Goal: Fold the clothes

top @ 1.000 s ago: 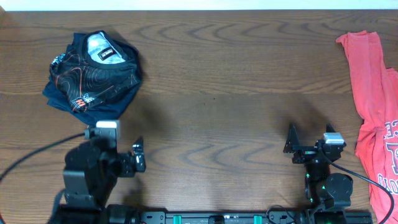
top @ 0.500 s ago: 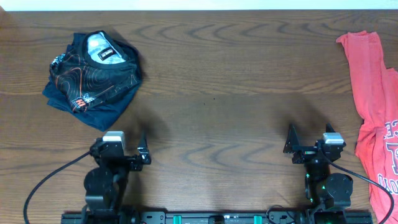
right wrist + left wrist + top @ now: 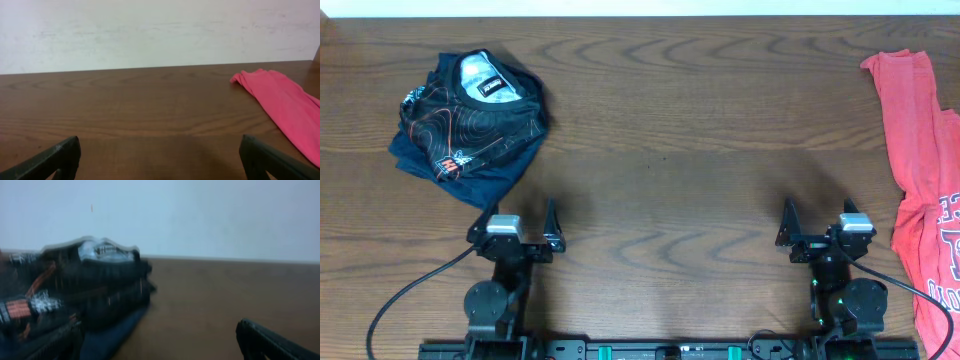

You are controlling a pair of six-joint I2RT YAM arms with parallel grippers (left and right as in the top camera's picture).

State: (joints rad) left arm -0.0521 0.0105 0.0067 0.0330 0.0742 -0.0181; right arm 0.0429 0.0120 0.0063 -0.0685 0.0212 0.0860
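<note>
A black jersey [image 3: 470, 125] with thin orange contour lines lies bunched at the table's back left; it fills the left of the left wrist view [image 3: 80, 290], blurred. A coral-red T-shirt [image 3: 925, 170] lies along the right edge and shows at the right of the right wrist view [image 3: 285, 102]. My left gripper [image 3: 513, 222] is open and empty near the front edge, just in front of the jersey. My right gripper [image 3: 817, 222] is open and empty near the front right, left of the T-shirt. A navy folded garment is in view at the back left.
The wooden table [image 3: 670, 130] runs to a white wall at the back. The arm bases and a cable [image 3: 400, 300] sit along the front edge.
My left arm has come down a little and turned to face straight ahead, its gripper now level and open. The right arm and the garments have not moved.
</note>
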